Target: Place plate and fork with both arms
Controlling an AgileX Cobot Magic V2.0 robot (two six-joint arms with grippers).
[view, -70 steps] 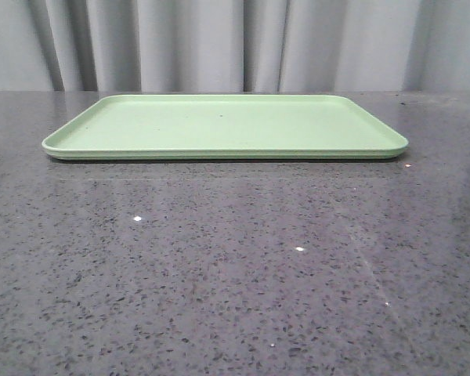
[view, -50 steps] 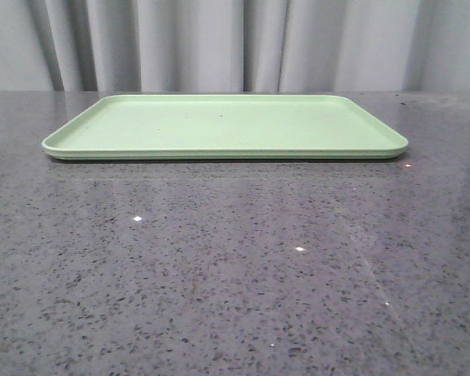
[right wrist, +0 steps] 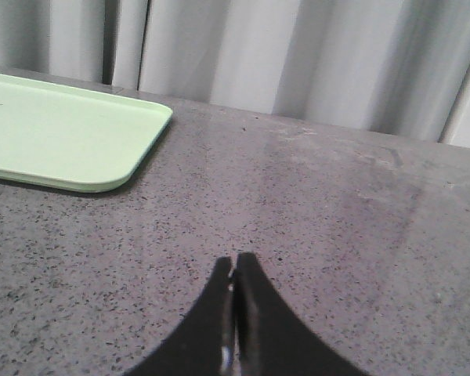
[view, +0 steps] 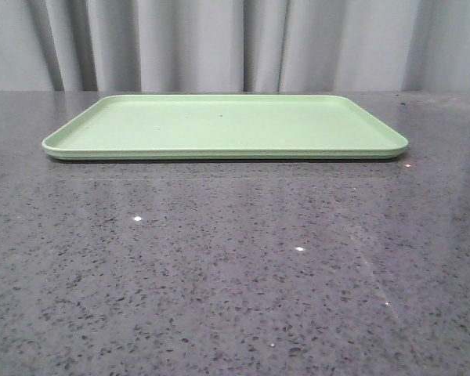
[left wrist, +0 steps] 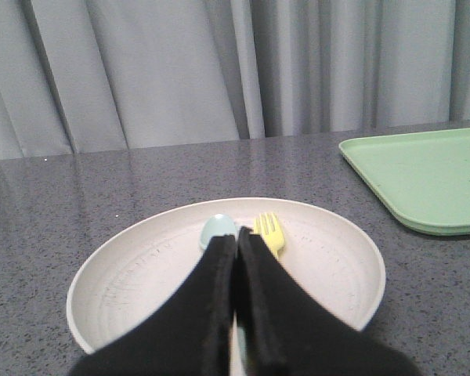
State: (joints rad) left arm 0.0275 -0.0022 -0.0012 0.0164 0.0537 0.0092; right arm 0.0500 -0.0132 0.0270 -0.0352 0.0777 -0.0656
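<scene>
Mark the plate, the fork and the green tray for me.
plate (left wrist: 329, 258), left wrist view, bare inner floor near the rim.
fork (left wrist: 269, 231), left wrist view, the tines.
green tray (view: 219, 125), front view, middle of its flat surface.

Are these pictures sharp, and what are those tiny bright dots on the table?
Front view: the tray is sharp; the dots are glints of light on the polished table. Left wrist view: the left hand is blurred, the plate fairly clear. Right wrist view: the right hand is soft too.
</scene>
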